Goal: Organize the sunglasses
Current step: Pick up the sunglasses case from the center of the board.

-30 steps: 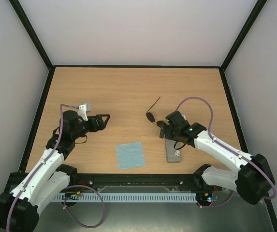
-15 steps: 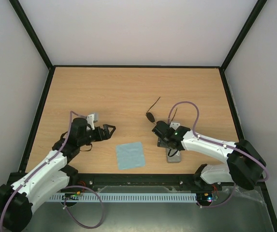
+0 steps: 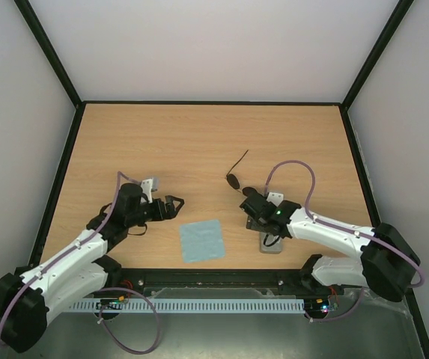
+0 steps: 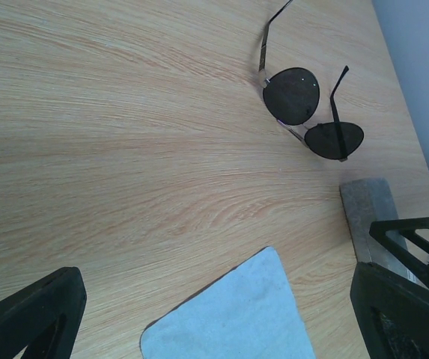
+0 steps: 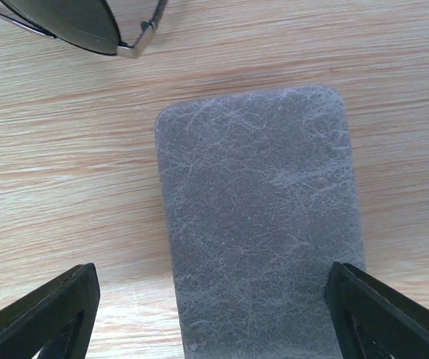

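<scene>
The sunglasses point(image 3: 234, 179) lie on the table with both temple arms unfolded. They also show in the left wrist view point(image 4: 304, 105), and one lens shows in the right wrist view point(image 5: 72, 19). My right gripper point(image 3: 251, 205) is open and empty, low over the far end of the closed grey case point(image 3: 272, 243), just near of the sunglasses. In the right wrist view its fingers straddle the case point(image 5: 259, 224), one on each side, and the gripper point(image 5: 214, 321) holds nothing. My left gripper point(image 3: 175, 203) is open and empty, up-left of the light blue cloth point(image 3: 202, 240).
In the left wrist view the cloth point(image 4: 236, 314) lies between the open fingers of the left gripper point(image 4: 214, 329), with a corner of the case point(image 4: 365, 213) at the right. A black rail point(image 3: 214, 274) edges the near side of the table.
My left gripper has moved right and nearer, toward the cloth. My right gripper has shifted from beside the sunglasses down over the case's far end. Sunglasses, cloth and case have not moved.
</scene>
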### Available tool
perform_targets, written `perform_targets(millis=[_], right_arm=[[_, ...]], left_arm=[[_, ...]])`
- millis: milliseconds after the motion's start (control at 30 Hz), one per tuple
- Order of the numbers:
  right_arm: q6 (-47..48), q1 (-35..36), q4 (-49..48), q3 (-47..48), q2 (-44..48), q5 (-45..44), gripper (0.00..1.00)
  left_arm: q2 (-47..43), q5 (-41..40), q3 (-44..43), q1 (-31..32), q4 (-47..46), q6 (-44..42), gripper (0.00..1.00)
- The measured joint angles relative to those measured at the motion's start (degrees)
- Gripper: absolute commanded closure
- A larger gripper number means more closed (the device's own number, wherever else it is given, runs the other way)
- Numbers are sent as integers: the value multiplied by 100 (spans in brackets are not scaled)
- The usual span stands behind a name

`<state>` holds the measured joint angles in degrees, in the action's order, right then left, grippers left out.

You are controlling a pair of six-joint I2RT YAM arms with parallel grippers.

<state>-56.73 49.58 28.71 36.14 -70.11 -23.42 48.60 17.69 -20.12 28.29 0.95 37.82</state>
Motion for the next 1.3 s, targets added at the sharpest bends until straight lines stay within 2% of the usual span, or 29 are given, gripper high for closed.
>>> perform_targets(millis=[300,667,867,1067,1133,1233,1300], right_arm=[[-129,39,374,-111,251,-37,13],[-802,365,1132,-101,592,-474,9],[-1051,372,1003,-367,632,-459,9],[-1080,376,706,-525,551,-393,9],[-1078,376,610,-525,422,-385,14],[-1086,376,490,-525,278,-387,28],[-1071,378,450,-525,260,-389,43]], left_arm=[[232,-232,-2,85,-48,-20,1],[481,-358,-7,170,-271,22,1],[907,-101,-20,170,-455,13,1],[931,-76,-20,170,-444,-92,1],[929,-76,-20,170,-444,-129,0],[922,-76,-20,170,-444,-144,0],[914,-76,-20,170,-444,-144,0]])
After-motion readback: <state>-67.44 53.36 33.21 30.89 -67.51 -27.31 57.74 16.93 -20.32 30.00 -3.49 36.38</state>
